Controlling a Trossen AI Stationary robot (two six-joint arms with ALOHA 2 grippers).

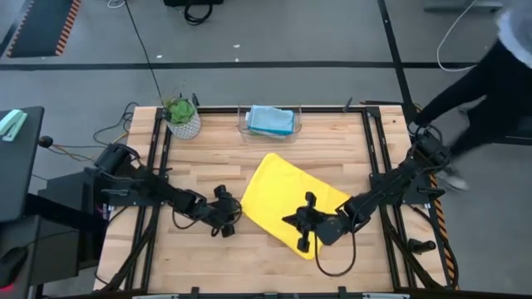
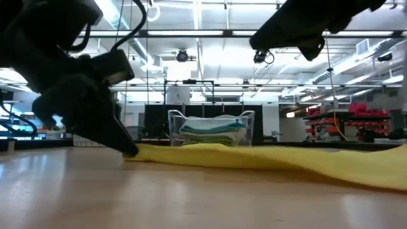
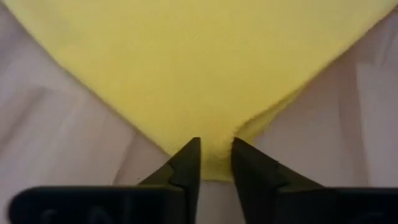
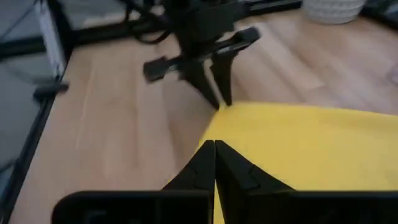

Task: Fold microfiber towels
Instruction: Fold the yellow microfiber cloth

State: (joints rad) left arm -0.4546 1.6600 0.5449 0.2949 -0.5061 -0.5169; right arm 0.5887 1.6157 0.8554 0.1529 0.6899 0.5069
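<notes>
Two grippers work one yellow towel, which lies spread flat on the wooden bench, a little right of centre. Nearest the front edge, the right gripper hovers above the towel's near corner; its wrist view shows its jaws pressed together with the yellow towel lying well below them and no cloth caught between them. Just beyond, the left gripper is low at the towel's left corner. Its jaws stand narrowly apart around that yellow corner, not yet pinching it, right down at the bench surface; the low view shows the dark fingers touching the cloth's tip there. Farther back, near the rear edge, a clear bin holds folded towels, light blue on top. To its left stands a plant in a white pot
</notes>
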